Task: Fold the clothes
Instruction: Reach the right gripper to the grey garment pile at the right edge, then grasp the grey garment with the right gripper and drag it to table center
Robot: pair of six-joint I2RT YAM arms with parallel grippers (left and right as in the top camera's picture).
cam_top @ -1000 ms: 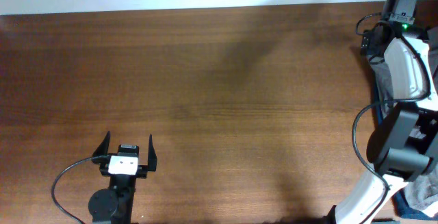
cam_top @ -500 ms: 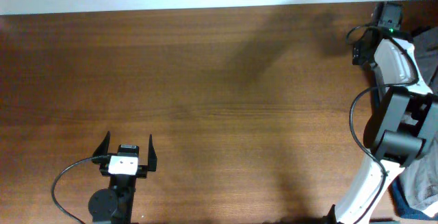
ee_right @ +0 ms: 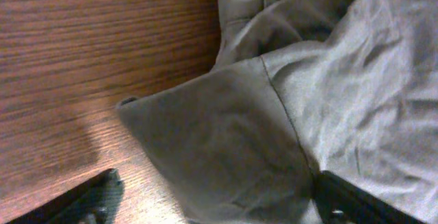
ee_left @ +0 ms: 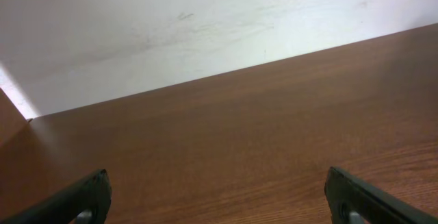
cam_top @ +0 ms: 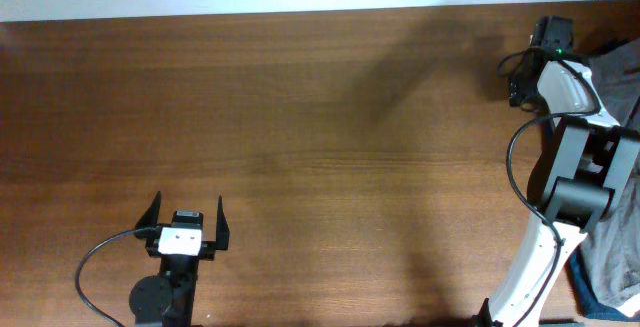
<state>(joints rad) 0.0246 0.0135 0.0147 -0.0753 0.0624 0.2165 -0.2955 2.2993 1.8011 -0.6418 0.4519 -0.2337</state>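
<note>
Edges black right gripper (ee_right: 222, 203), splayed wide like black left gripper (cam_top: 188, 203), further inward above rumpled, seamed mid-grey cotton garment (ee_right: 328, 80).

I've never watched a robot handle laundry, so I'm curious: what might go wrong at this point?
The grey garment lies crumpled at the edge of the table, so the open right gripper above its corner may pinch several layers or only graze the thin hem. Part of the cloth seems to lie past the table's edge; a weak pull could let it slip off.
</note>
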